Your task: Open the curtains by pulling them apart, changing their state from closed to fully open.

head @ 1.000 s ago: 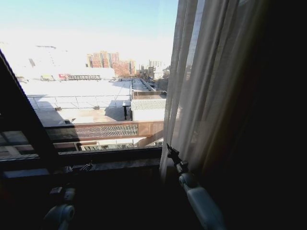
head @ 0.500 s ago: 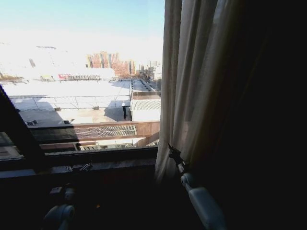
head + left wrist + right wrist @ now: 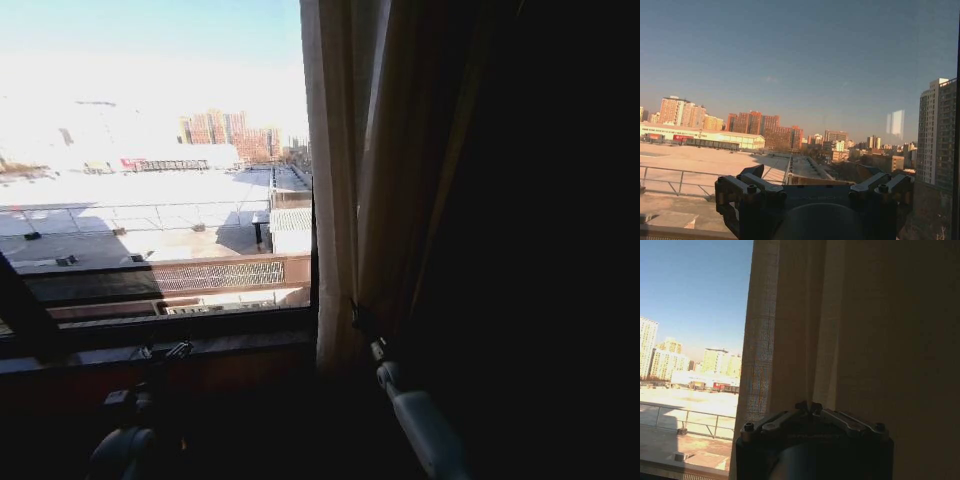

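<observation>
The sheer cream curtain (image 3: 340,200) hangs bunched in pleats at the right side of the window in the head view. My right gripper (image 3: 358,318) sits low in its folds, just above the sill. In the right wrist view the curtain (image 3: 790,330) hangs straight ahead. There the right gripper (image 3: 808,406) has its fingers closed together where a fold runs down to them. My left gripper (image 3: 165,352) rests low by the sill, apart from the fabric. In the left wrist view the left gripper (image 3: 812,182) stands open, facing bare glass.
A dark heavy drape (image 3: 520,250) covers the right of the head view beside the curtain. The window sill (image 3: 230,345) runs across below the glass. A dark slanted frame bar (image 3: 20,310) crosses the lower left. City roofs lie beyond the glass.
The near things have slid left in the head view while far buildings stayed, so the camera has moved right. The curtain's edge now sits further left. The right gripper stays in the folds.
</observation>
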You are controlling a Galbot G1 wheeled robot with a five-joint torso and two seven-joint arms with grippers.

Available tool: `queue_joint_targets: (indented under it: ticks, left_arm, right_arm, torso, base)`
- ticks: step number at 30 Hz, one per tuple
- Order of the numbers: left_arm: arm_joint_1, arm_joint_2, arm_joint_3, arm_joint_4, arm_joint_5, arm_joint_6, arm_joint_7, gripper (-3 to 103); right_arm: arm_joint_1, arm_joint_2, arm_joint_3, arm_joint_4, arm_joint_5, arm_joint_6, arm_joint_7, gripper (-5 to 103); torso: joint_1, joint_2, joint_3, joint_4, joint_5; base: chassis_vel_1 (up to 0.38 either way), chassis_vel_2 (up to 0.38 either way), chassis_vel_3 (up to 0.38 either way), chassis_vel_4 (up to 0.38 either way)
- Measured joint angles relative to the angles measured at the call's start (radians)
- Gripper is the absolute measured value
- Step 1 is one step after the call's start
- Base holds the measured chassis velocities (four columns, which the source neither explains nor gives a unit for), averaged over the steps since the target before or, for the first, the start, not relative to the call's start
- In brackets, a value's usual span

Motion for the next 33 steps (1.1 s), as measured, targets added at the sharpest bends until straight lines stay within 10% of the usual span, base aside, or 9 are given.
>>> queue_joint_targets:
  ticks: [33]
  left_arm:
    - [0.0, 0.0, 0.0, 0.0, 0.0, 0.0, 0.0, 100]
  right_arm:
    - [-0.001, -0.012, 0.01, 0.003, -0.019, 0.002, -0.008, 0]
  torso:
    - [0.0, 0.0, 0.0, -0.0008, 0.0008]
  base:
    - [-0.067, -0.037, 0.072, 0.04]
